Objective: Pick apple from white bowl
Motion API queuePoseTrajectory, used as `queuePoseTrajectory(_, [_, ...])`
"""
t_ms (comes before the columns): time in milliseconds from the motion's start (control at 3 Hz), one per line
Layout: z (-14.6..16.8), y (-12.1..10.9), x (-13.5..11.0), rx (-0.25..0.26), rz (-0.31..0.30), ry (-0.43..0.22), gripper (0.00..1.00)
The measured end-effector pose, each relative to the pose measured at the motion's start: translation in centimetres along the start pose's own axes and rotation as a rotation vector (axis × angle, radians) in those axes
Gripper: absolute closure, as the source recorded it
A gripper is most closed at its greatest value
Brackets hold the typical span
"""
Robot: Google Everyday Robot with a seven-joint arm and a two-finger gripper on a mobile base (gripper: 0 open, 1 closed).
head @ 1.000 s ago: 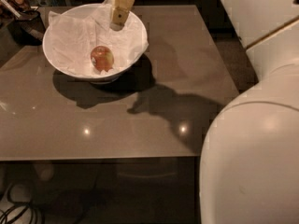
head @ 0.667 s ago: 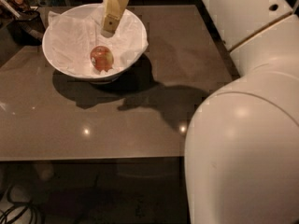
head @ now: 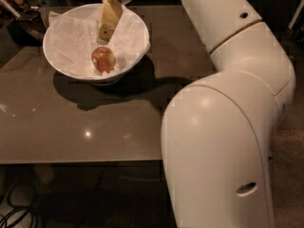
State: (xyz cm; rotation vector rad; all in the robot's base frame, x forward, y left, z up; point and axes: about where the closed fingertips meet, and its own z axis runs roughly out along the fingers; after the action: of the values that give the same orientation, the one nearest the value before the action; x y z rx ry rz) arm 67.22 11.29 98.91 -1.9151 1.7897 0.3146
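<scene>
The white bowl [head: 61, 42], lined with crumpled white paper, stands at the far left of the brown table [head: 71, 122]. The small red apple [head: 103, 59] with a yellowish patch lies at the bottom of the bowl, a little right of centre. My gripper [head: 105, 35] hangs tilted from the top of the camera view, inside the bowl's rim. Its tan tip is just above and slightly behind the apple, apart from it. It holds nothing that I can see.
My large white arm [head: 228, 118] fills the right side and hides the table's right part. Dark objects [head: 16, 11] lie beyond the bowl at the far left. The table's front edge runs across the lower view, with cables [head: 14, 208] on the floor below.
The gripper has moved left and down inside the bowl, closer to the apple. The arm has swung further into view on the right. Bowl and apple have not moved.
</scene>
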Motion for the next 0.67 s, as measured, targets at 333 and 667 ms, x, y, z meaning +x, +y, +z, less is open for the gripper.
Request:
queuePoseTrajectory(333, [1.5, -0.5, 0.0, -0.019, 0.02, 0.029, 0.1])
queuePoseTrajectory(667, [3.4, -0.8, 0.4, -0.042, 0.039, 0.07, 0.1])
